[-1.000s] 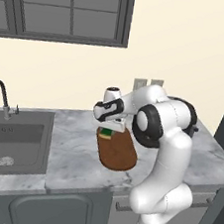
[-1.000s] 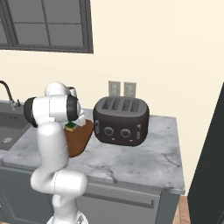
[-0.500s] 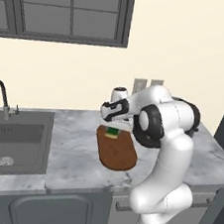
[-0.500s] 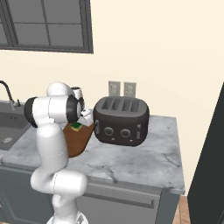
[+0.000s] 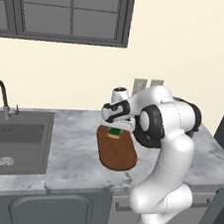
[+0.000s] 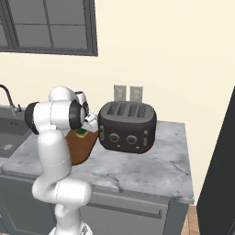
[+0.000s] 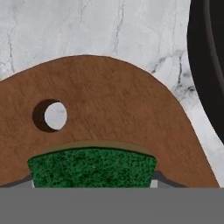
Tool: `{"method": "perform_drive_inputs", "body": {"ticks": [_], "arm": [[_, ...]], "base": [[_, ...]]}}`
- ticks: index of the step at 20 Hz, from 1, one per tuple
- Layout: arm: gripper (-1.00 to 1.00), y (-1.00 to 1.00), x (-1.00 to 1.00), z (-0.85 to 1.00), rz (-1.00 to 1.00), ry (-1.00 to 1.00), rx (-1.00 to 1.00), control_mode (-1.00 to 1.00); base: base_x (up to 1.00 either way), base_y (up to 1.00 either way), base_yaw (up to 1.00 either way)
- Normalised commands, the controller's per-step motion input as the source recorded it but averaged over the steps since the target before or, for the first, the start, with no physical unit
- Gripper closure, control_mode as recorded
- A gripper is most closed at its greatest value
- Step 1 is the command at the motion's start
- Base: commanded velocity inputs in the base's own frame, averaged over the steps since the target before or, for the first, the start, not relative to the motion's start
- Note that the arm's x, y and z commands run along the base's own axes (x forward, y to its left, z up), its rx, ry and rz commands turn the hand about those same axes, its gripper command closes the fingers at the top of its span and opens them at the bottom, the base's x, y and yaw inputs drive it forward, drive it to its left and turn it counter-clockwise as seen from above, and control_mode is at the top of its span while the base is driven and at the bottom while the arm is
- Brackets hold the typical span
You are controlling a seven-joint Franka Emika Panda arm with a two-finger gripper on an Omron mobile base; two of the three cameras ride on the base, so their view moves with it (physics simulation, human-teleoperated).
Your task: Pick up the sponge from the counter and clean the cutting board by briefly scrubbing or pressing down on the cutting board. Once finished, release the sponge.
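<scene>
From where I sat driving it, the nearest thing in the hand view was the sponge (image 7: pixel 92 168), green scrub face up, sitting right between the finger tips with a sliver of each tip peeking out at its two ends, so I read the jaws as wide apart across it and holding it (yellow base only a thin edge along the top). Directly beyond the sponge lay the cutting board (image 7: pixel 109 109), its rounded end and hang hole just ahead, meaning the board's long axis ran away from the hand toward the wall, and the sponge was already over the board's far end, not off to a side. In the left base view the gripper (image 5: pixel 115 130) hung low over that same end with the sponge (image 5: pixel 114 133) at or just above the wood; I could not tell contact. My judgement: the next move was straight down to press, or a short stroke back along the board's length. Farther out was the marbled counter (image 7: pixel 87 30), then the toaster (image 6: pixel 127 127) just beside the board (collision risk if I scrubbed sideways).
</scene>
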Motion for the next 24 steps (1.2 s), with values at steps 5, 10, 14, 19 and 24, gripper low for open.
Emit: {"method": "perform_drive_inputs", "body": {"ticks": [5, 10, 14, 19, 24], "arm": [[1.0, -0.15, -0.84, -0.31, 0.0, 0.0, -0.05, -1.0], [1.0, -0.03, -1.0, -0.32, 0.0, 0.0, -0.01, -1.0], [1.0, -0.1, -0.98, -0.45, 0.0, 0.0, 0.0, -1.0], [1.0, -0.05, -0.99, -0.56, 0.0, 0.0, 0.0, -1.0], [1.0, 0.0, -1.0, -0.48, -0.01, 0.01, 0.0, -1.0]], "base": [[0.0, 0.0, 0.0], [0.0, 0.0, 0.0], [0.0, 0.0, 0.0], [0.0, 0.0, 0.0], [0.0, 0.0, 0.0]]}}
